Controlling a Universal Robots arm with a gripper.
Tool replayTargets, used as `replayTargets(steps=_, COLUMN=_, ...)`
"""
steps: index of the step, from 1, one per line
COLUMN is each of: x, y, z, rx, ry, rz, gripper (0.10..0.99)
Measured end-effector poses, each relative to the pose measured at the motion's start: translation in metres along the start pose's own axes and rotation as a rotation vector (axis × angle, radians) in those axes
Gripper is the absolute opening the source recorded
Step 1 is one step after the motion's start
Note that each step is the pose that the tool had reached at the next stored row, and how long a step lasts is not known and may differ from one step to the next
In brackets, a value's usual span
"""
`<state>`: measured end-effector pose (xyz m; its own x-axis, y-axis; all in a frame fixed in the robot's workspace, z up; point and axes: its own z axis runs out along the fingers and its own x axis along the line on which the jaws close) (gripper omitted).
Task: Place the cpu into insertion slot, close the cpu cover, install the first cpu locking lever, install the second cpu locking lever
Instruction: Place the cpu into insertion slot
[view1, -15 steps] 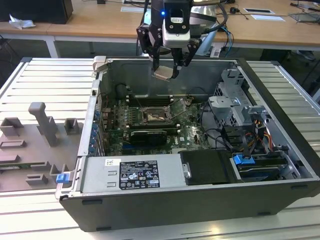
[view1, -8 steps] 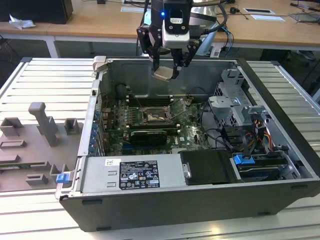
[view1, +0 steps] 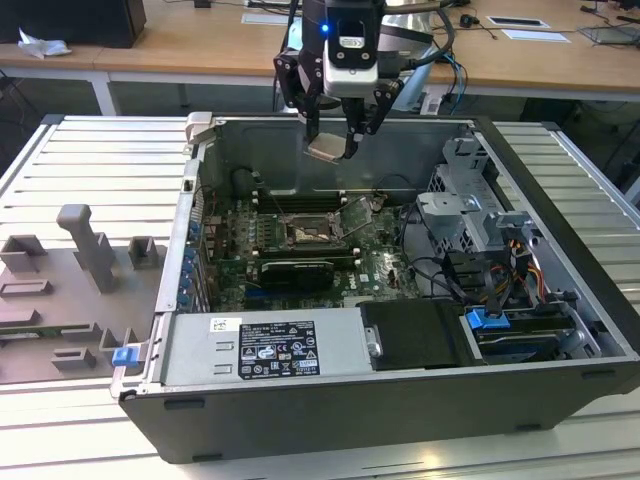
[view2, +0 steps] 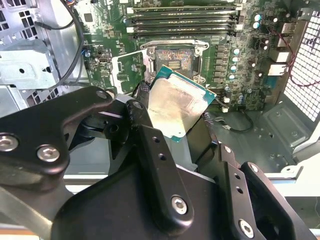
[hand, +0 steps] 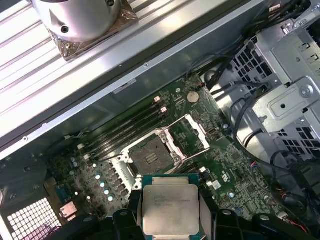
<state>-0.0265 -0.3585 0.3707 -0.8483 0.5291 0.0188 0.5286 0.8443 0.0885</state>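
gripper (view1: 331, 145): pinching the cpu (hand: 171, 210) by its edges
cpu spot: up over the open case (view1: 560, 300), insertion slot (view1: 305, 232) at its 6 o'clock in the exterior view
cpu cover (view1: 358, 214): flipped up, slot's 3 o'clock

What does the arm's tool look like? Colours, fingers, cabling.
The tool is black, with jointed linkage fingers pinned by silver screws. Its body carries a pale faceplate and a lit blue light. A black cable loops off beside it.
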Motion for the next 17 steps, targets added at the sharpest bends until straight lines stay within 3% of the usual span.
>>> replayTargets(steps=17, x=0.0, y=-0.0002, z=0.0029, rx=0.0, ry=-0.0067, rz=0.086, gripper=0.545)
